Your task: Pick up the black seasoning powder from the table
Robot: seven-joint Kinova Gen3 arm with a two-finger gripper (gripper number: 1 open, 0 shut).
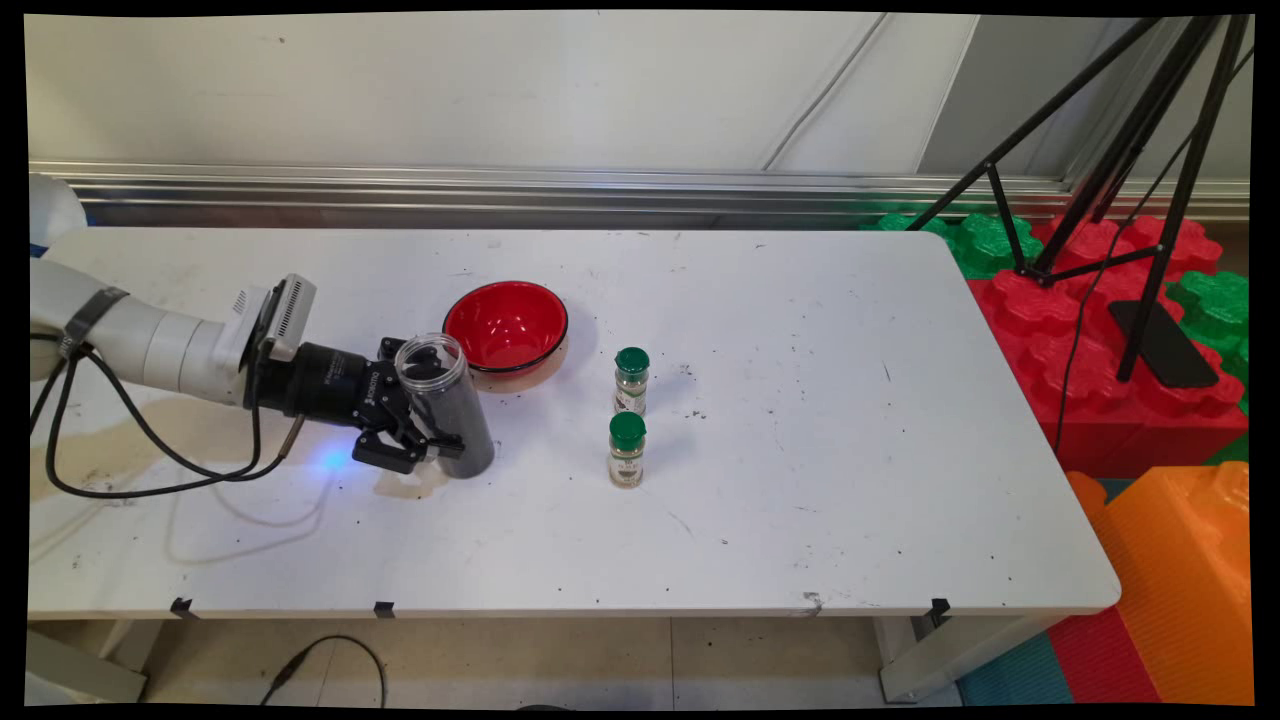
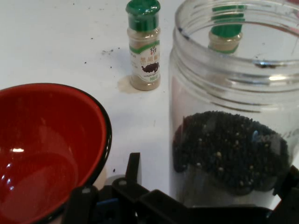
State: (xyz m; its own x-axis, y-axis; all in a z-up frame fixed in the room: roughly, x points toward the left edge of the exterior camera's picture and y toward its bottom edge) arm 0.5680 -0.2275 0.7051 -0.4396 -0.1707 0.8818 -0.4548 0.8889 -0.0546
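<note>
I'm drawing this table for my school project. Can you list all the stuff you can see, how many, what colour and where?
jar: one, clear plastic, no lid, partly filled with small black grains, standing on the table's left part between the tool's open fingers, just in front of the bowl.
bowl: one, red inside with a black rim, nothing visible inside it, behind the jar toward the wall.
spice bottles: two, green caps, pale powder, upright at the table's middle, one behind the other.
table: one, white, stained and speckled.
tripod: one, black, far right past the table.
foam blocks: several, red, green and orange, on the floor at right.
arm: one, white, from the left, black cables hanging.
tool: one, black, open around the jar.
</note>
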